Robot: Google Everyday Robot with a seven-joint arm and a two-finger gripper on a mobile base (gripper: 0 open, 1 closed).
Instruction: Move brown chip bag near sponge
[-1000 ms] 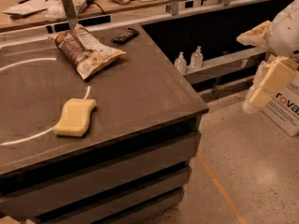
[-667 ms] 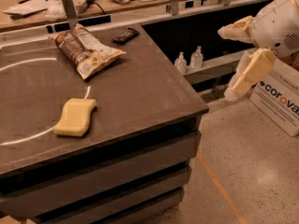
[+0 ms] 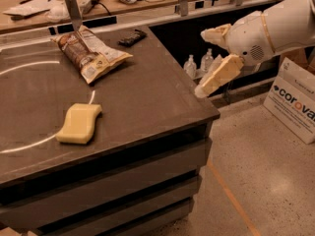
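so far nothing done: your gripper (image 3: pixel 202 62) spread wide, empty, beside table (image 3: pixel 147 100); brown chip bag (image 3: pixel 89 53) untouched, apart from sponge (image 3: pixel 79 123).

The gripper (image 3: pixel 200 63) has swung in from the far right toward the table (image 3: pixel 147 97) and now hangs just off the table's right edge, well above its top. More of the white arm (image 3: pixel 280 23) shows behind it.

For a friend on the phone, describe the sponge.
On the dark table, far from the cream tool open beyond its right edge, look near the front. The pale yellow wavy-sided block is plain, unlike the crinkly brown printed bag behind.
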